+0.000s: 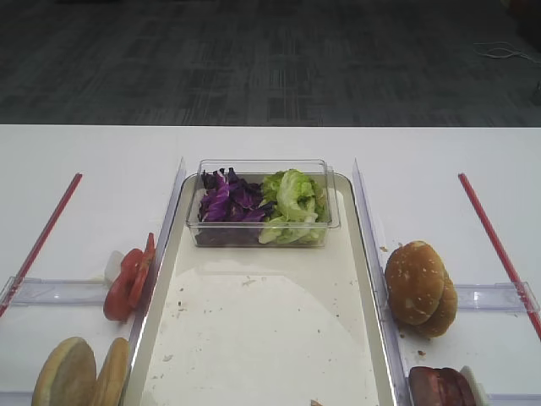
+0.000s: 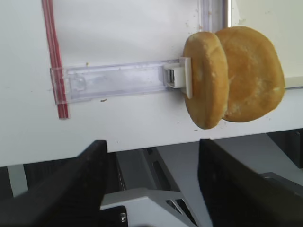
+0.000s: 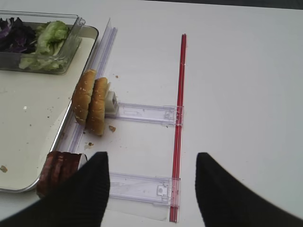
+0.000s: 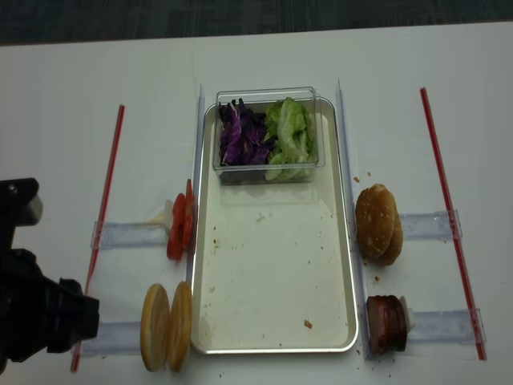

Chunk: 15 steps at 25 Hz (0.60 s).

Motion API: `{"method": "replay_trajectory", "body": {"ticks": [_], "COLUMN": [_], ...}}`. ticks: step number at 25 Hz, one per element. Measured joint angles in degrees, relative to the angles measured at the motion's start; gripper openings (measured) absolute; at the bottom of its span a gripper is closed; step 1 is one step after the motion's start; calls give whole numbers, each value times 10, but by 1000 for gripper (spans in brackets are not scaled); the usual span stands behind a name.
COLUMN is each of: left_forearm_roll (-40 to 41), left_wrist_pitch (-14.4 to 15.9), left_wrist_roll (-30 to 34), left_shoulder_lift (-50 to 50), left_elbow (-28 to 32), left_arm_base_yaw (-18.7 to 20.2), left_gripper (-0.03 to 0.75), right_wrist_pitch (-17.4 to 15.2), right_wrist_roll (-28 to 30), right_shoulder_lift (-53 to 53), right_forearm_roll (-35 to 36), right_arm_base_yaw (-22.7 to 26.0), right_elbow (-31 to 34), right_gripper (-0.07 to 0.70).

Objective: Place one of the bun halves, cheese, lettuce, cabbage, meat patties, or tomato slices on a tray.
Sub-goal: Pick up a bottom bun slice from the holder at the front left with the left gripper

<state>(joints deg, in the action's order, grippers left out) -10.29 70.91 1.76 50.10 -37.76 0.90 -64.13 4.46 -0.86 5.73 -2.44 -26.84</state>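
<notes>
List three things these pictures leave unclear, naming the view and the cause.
- Cheese: none can be made out in any view.
- Meat patties: cut by the exterior high view's bottom edge; the right gripper's finger covers part of them in the right wrist view.
- Bun halves: standing on edge, so the cut faces stay hidden in the left wrist view.

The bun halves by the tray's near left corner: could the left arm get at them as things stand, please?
Probably yes. The left pincer is open and empty, just short of the bun halves, which stand on edge beside the tray. Nothing lies between; only the clear rail runs alongside.
</notes>
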Motion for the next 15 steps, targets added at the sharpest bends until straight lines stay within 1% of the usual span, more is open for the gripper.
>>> {"method": "replay_trajectory", "body": {"ticks": [11,15], "left_forearm_roll": [-6,-6], "left_wrist_pitch": [0,0], "left_wrist_roll": [-53,-78], "left_shoulder_lift": [0,2], "left_elbow": [0,-15], "left_arm_base_yaw": [79,112], "left_gripper": [424,423], "right_wrist_pitch": [0,0], "right_wrist_roll": [0,-1], "right_shoulder_lift": [0,0], "right_forearm_roll": [0,0], "right_arm_base_yaw": [0,0], "right_elbow": [0,0], "right_gripper": [417,417]}}
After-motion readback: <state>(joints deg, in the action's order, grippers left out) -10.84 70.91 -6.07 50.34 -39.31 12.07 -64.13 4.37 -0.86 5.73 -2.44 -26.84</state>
